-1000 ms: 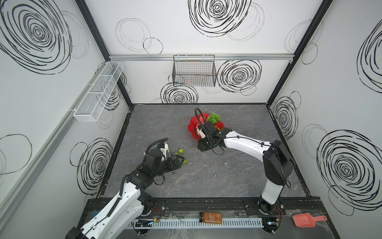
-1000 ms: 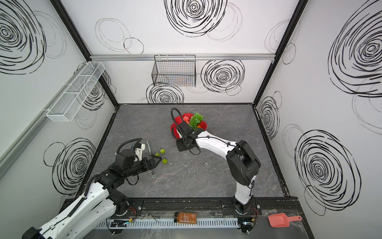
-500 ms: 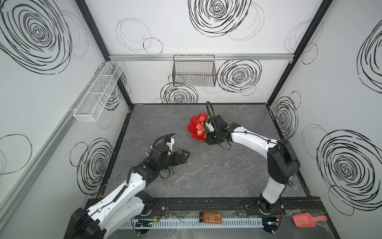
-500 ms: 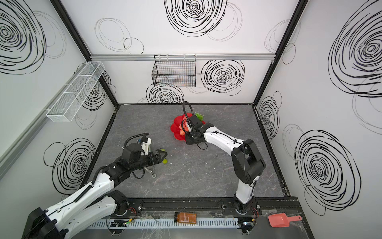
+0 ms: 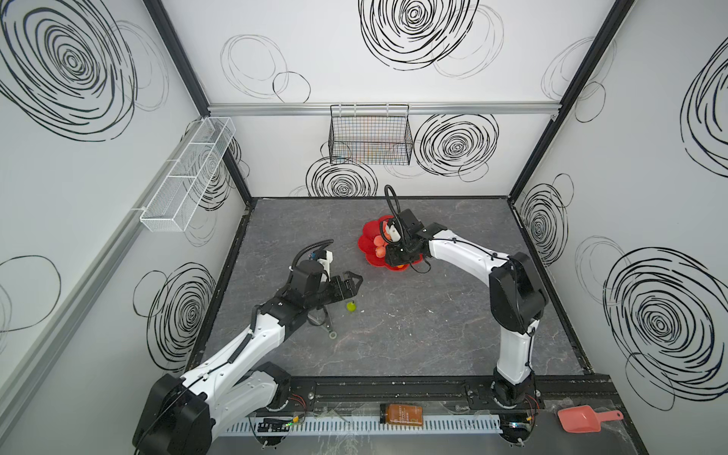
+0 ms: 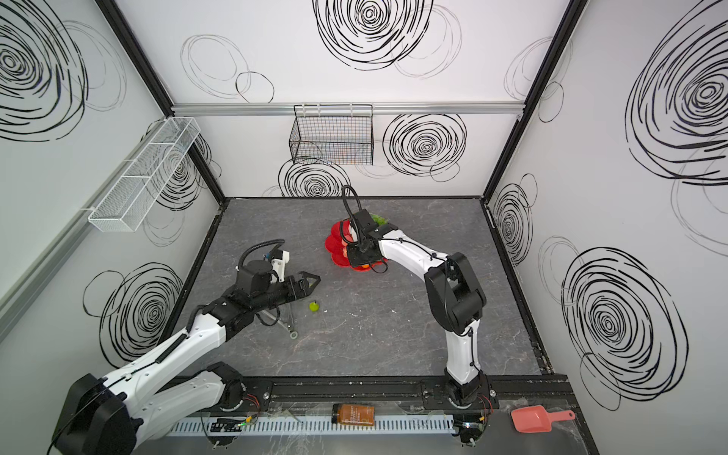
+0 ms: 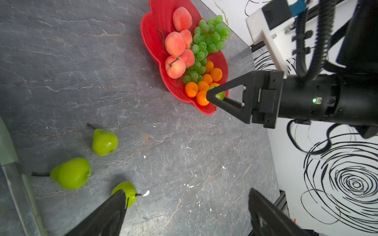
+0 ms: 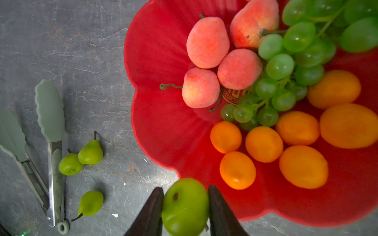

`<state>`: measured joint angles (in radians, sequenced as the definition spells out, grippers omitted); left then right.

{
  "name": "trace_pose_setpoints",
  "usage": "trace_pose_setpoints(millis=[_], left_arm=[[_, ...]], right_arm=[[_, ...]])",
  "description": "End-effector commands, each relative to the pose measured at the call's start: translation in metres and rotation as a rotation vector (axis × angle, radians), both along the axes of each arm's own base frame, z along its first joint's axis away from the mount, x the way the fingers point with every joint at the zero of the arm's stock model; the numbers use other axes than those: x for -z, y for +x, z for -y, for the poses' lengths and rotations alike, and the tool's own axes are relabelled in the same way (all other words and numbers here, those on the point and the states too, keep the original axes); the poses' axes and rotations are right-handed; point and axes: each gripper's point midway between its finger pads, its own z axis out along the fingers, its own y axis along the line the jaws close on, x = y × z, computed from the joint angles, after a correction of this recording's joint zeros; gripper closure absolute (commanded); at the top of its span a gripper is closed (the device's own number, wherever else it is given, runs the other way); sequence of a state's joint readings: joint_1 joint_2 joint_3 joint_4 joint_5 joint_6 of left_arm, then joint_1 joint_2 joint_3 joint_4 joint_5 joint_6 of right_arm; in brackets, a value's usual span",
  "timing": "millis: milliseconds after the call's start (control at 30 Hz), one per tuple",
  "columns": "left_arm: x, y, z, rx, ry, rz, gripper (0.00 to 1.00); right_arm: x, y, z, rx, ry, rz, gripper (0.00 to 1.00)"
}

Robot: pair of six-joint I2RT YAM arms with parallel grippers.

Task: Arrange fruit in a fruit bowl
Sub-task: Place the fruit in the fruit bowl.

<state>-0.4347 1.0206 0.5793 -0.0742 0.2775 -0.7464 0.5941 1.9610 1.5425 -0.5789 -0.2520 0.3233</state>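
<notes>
Where the grey counter [image 5: 413, 335] reaches its far half, the red scalloped fruit bowl [image 8: 161, 114] sits near the middle. Left gripper [image 7: 186, 190] hovers over the counter, fingers spread wide, holding nothing. Right gripper [image 8: 185, 196] is at the bowl's edge beside the tangerines, fingers clamped on a green pear [image 8: 185, 206]. Green-tipped tongs [image 8: 51, 126] lie flat under the left arm. In the bowl: green grape bunch [image 8: 286, 67], peaches [image 8: 207, 43], seven tangerines [image 8: 263, 144]. Three small green pears [image 7: 104, 142] lie loose by the tongs, well apart from the bowl.
</notes>
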Motion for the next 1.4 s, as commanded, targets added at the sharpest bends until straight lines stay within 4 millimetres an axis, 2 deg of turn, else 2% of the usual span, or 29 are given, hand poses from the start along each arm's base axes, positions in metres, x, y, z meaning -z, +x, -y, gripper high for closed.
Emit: trace_pose_setpoints(millis=[0,300,700,867,1100,1367], left_arm=[[-0.028,0.014,0.005,0.020,-0.031,0.091,0.04],[-0.030,0.018,0.003,0.018,-0.028,0.096,0.04],[-0.028,0.017,0.001,0.018,-0.028,0.091,0.04],[-0.030,0.016,-0.001,0.014,-0.024,0.094,0.04],[-0.042,0.011,-0.007,0.003,-0.011,0.110,0.04],[-0.043,-0.010,-0.024,-0.028,0.028,0.088,0.04]], right_arm=[[0.004,0.009,-0.001,-0.014,-0.027,-0.006,0.63],[0.027,0.025,-0.004,-0.011,-0.080,-0.025,0.62],[0.036,0.030,-0.007,-0.014,-0.085,-0.039,0.55],[0.026,0.032,-0.008,-0.013,-0.079,-0.022,0.55],[-0.006,0.032,-0.009,-0.007,-0.047,0.024,0.55],[-0.030,0.007,-0.010,-0.013,-0.023,0.058,0.55]])
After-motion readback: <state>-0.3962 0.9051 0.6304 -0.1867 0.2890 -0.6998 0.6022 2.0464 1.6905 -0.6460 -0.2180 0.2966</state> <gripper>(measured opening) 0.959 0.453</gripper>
